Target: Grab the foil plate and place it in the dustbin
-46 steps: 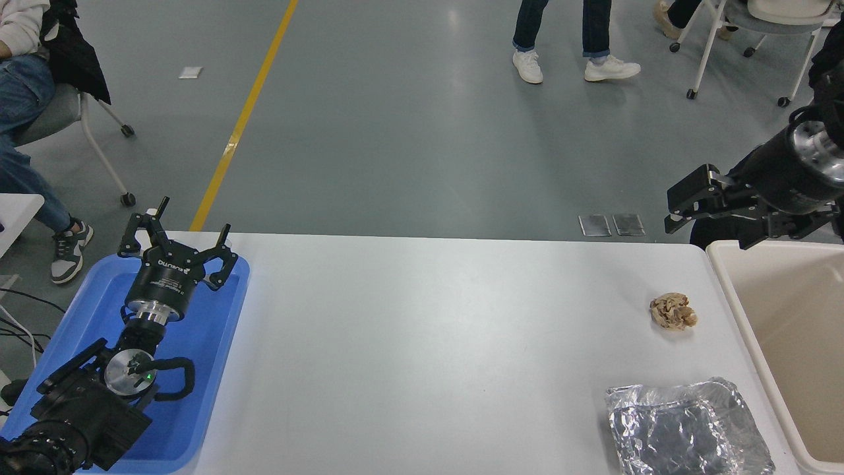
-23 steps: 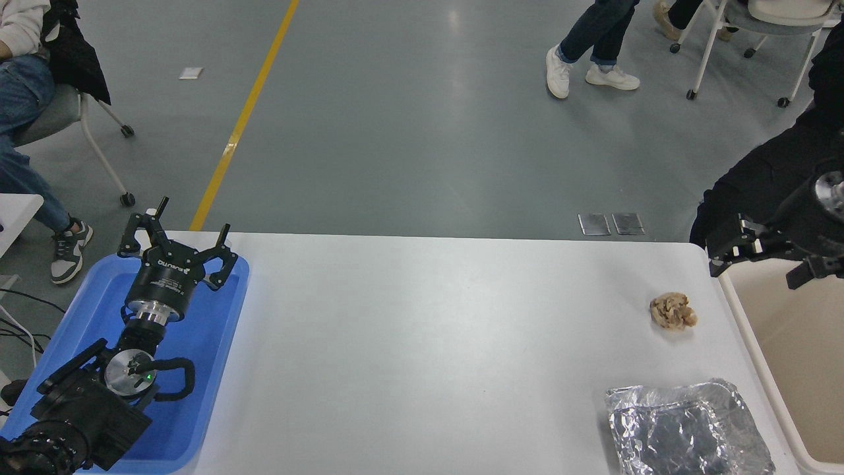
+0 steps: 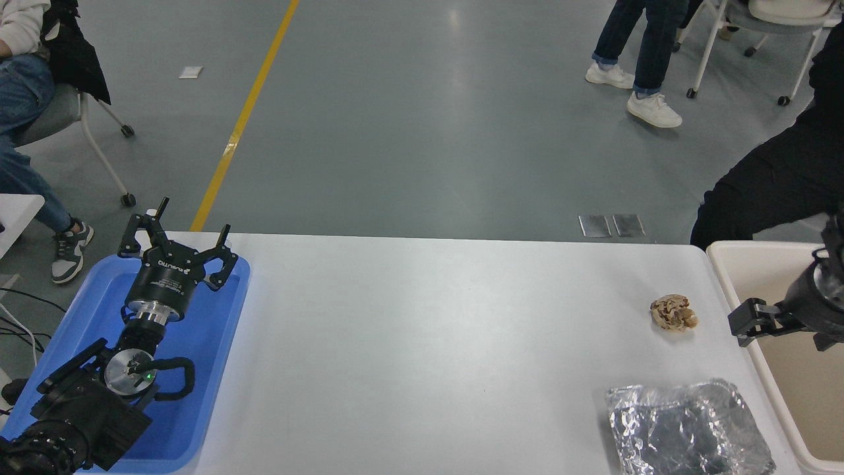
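White table (image 3: pixel 428 330) and grey floor frame the scene. At the right edge, the right gripper (image 3: pixel 758 321) is held above the dustbin (image 3: pixel 728 264) rim; its fingers are apart. Nothing is carried, perhaps. Well below it, the foil plate (image 3: pixel 689 429) is left flat at the near corner, within reach. The left gripper (image 3: pixel 177 247) is parked, spread, over the blue tray (image 3: pixel 217 369).

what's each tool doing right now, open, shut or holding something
Left tool: open, empty, parked over the blue tray.
Right tool: at the dustbin rim, holding nothing; open.
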Action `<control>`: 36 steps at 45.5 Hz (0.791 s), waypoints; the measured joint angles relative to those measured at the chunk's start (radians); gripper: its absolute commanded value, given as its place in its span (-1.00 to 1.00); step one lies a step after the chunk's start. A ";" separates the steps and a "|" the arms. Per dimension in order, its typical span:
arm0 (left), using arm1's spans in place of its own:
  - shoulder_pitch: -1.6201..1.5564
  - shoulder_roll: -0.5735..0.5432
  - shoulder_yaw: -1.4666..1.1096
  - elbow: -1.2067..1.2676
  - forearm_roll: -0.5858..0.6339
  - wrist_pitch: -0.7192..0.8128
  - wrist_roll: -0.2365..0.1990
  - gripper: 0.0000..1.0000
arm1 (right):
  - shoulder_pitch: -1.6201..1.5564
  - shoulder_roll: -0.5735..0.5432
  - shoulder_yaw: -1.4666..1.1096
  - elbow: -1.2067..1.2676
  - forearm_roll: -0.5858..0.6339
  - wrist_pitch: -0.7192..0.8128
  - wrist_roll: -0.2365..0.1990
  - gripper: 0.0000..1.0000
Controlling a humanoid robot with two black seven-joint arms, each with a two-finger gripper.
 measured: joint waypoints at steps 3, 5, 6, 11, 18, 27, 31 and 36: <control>0.000 0.000 0.000 0.000 0.000 0.000 0.000 1.00 | -0.037 -0.001 0.014 -0.008 -0.003 -0.011 0.000 0.98; 0.000 0.000 0.000 0.000 0.000 0.000 0.000 1.00 | -0.058 -0.001 0.023 -0.012 -0.005 -0.017 0.000 0.98; 0.000 0.000 0.000 0.000 0.000 0.000 0.000 1.00 | -0.072 -0.002 0.030 -0.015 -0.006 -0.022 0.000 0.98; 0.000 0.000 0.000 0.000 0.000 0.000 0.000 1.00 | -0.114 -0.003 0.048 -0.024 -0.008 -0.038 0.000 0.98; 0.000 0.000 0.000 0.000 0.000 0.000 0.000 1.00 | -0.162 -0.003 0.067 -0.045 -0.010 -0.053 0.000 0.98; 0.000 0.000 0.000 0.000 0.000 0.000 0.000 1.00 | -0.231 0.001 0.106 -0.079 -0.010 -0.069 0.000 0.98; 0.000 0.000 0.000 0.000 0.000 0.000 0.000 1.00 | -0.253 0.002 0.125 -0.089 -0.010 -0.073 0.000 0.98; 0.000 0.000 0.000 0.000 0.000 0.000 0.000 1.00 | -0.280 0.003 0.146 -0.101 -0.011 -0.077 -0.001 0.98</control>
